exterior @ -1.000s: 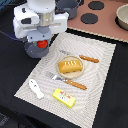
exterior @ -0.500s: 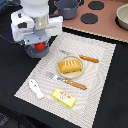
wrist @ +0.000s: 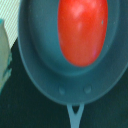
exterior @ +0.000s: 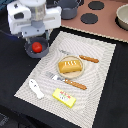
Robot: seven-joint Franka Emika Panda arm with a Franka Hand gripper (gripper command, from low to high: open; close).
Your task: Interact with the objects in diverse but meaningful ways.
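A red tomato [exterior: 36,47] lies in a small grey pan [exterior: 30,52] at the exterior view's left, just off the striped mat. My gripper [exterior: 36,39] hangs right above the pan, apart from the tomato; its fingers are too hidden to read. The wrist view looks straight down on the tomato [wrist: 82,32] in the pan [wrist: 42,75], with one finger at its left edge. An orange-yellow bread loaf [exterior: 70,66] sits on a plate at the mat's middle. A flat yellow butter block [exterior: 65,97] and a white fish-shaped piece [exterior: 36,88] lie near the mat's front.
A wooden-handled fork [exterior: 69,82] and knife [exterior: 86,58] lie beside the loaf's plate on the striped mat [exterior: 100,85]. A grey pot [exterior: 70,7], a toy stove top with dark burners [exterior: 95,12] and a bowl [exterior: 122,16] stand at the back.
My arm has shifted slightly toward the exterior view's left above the pan. The tomato has moved left and down into the pan; the other objects have not moved.
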